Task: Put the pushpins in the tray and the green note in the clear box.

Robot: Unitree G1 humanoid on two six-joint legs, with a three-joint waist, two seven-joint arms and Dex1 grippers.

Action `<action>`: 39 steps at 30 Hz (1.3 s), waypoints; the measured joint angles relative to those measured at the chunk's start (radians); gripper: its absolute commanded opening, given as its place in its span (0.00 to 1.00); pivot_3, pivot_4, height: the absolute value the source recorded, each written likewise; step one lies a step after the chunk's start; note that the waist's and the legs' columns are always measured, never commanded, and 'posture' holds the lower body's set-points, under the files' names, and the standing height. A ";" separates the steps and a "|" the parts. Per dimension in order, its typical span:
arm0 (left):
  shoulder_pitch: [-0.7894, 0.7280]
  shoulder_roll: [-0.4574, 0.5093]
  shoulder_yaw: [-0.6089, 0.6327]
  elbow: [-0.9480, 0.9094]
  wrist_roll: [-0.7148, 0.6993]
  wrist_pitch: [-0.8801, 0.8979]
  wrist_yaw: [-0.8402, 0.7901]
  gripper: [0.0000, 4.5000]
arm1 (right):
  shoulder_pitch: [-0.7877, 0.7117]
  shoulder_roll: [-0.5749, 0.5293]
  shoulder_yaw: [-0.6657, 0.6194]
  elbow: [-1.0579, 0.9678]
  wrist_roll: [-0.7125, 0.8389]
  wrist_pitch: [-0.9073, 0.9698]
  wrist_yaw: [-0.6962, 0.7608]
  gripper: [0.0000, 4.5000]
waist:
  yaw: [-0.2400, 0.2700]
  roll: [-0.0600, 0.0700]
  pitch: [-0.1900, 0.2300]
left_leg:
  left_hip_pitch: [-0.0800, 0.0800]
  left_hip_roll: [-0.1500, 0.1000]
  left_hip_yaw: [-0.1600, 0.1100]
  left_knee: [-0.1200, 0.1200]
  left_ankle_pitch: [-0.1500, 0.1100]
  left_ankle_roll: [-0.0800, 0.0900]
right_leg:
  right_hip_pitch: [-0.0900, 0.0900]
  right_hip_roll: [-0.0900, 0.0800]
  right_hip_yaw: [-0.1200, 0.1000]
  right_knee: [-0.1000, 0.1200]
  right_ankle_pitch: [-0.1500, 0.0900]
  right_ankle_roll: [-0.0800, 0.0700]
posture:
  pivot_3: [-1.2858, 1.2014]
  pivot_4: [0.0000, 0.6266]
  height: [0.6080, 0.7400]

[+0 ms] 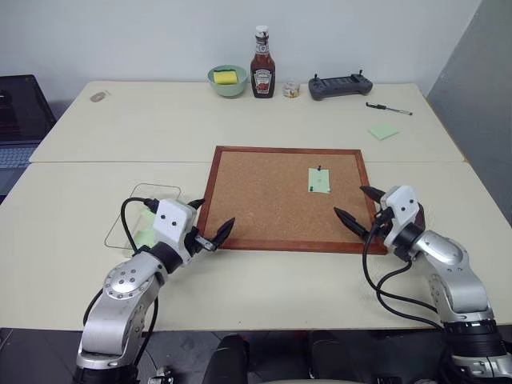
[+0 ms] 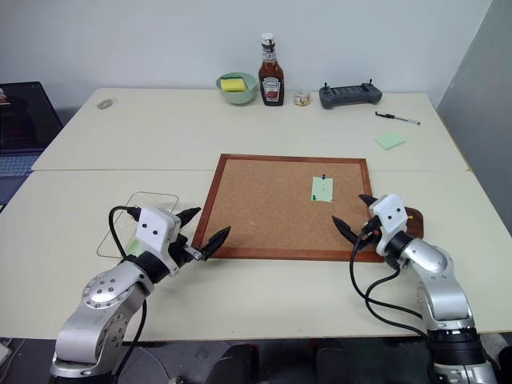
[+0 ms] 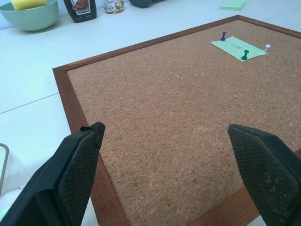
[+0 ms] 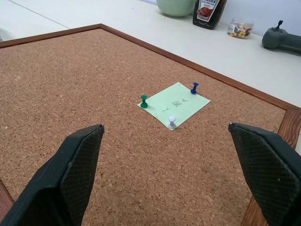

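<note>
The green note [image 4: 174, 104] lies on the cork board [image 1: 264, 208], right of its middle. Three pushpins hold it: a green one [image 4: 144, 100], a blue one [image 4: 194, 87] and a white one [image 4: 172, 122]. The clear box [image 1: 152, 194] sits left of the board with pale green paper inside, partly behind my left gripper [image 1: 214, 214], which is open over the board's near left corner. My right gripper [image 1: 350, 200] is open over the near right corner, pointing at the note. A reddish-brown edge of the tray [image 2: 414, 214] peeks out behind my right hand.
At the table's far edge stand a green bowl [image 1: 228, 80] with a yellow sponge, a ketchup bottle [image 1: 262, 64], a small jar [image 1: 291, 90] and a dark controller [image 1: 340, 85]. A pen [image 1: 390, 109] and a square green sticky note [image 1: 383, 131] lie at the far right. A laptop [image 1: 20, 120] sits off to the left.
</note>
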 measured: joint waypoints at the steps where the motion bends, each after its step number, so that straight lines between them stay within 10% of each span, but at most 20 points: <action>1: 0.000 0.000 -0.001 0.000 0.000 0.000 0.000 0.99 | 0.000 0.000 0.000 0.000 0.000 0.000 0.000 1.00 | 0.000 0.000 0.000 | 0.000 0.000 0.000 0.000 0.000 0.000 | 0.000 0.000 0.000 0.000 0.000 0.000 | 0.52 0.24 1.00; 20: -0.020 0.003 -0.008 0.000 -0.010 0.009 -0.009 0.99 | 0.000 0.028 0.001 -0.017 0.000 0.022 -0.004 1.00 | 0.000 0.000 0.000 | 0.000 0.000 0.000 0.000 0.000 0.000 | 0.000 0.000 0.000 0.000 0.000 0.000 | 0.52 0.24 1.00; 39: -0.161 0.024 -0.075 0.093 0.001 -0.037 -0.100 0.20 | 0.035 0.033 -0.001 -0.071 0.000 0.022 -0.028 1.00 | 0.000 0.000 0.000 | 0.000 0.000 0.000 0.000 0.000 0.000 | 0.000 0.000 0.000 0.000 0.000 0.000 | 0.52 0.24 1.00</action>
